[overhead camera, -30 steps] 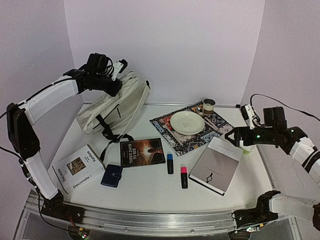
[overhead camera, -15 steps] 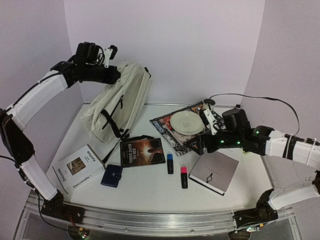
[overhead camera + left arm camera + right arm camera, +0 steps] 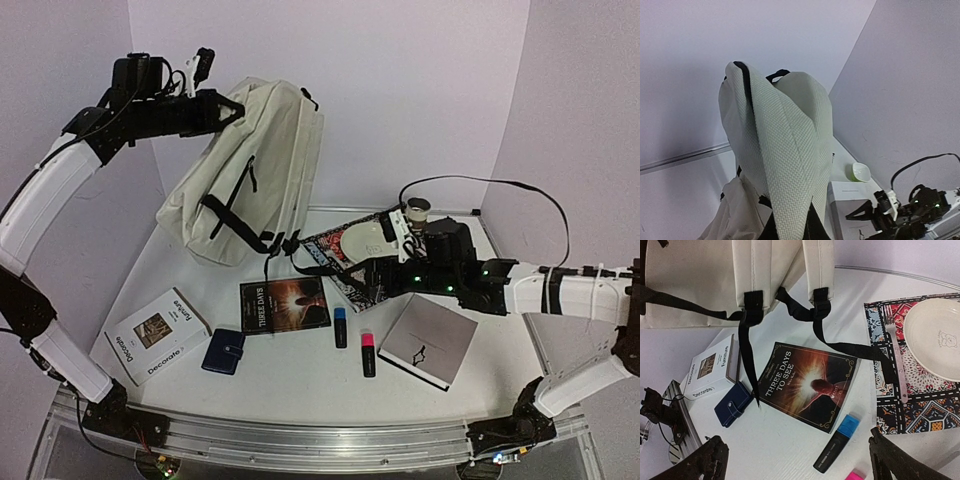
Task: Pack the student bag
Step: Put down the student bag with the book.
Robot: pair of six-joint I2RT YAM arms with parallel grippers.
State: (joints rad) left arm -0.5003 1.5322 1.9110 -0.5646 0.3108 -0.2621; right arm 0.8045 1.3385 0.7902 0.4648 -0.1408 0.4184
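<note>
The student bag (image 3: 255, 165), cream fabric with black straps, hangs lifted off the table at the back left. My left gripper (image 3: 218, 104) is shut on its top edge. The left wrist view shows mostly its woven fabric (image 3: 785, 160), and the dark fingertips show at the bottom edge. My right gripper (image 3: 368, 276) hovers open above the table's middle. Between its dark fingertips (image 3: 710, 460) lie the book "Three Days to See" (image 3: 810, 385) and a blue highlighter (image 3: 837, 442). The bag's straps (image 3: 747, 335) dangle onto the book.
A navy wallet (image 3: 223, 351) and a white "Decorate Furniture" book (image 3: 157, 336) lie front left. There is a pink highlighter (image 3: 368, 352) and a white notebook (image 3: 432, 340). A patterned placemat (image 3: 920, 405) holds a plate (image 3: 935, 337) and fork (image 3: 896, 355). A cup (image 3: 417, 211) stands behind.
My left arm has raised the bag higher, so it now hangs nearly upright. My right arm has swung left from the table's right edge to above the placemat and book.
</note>
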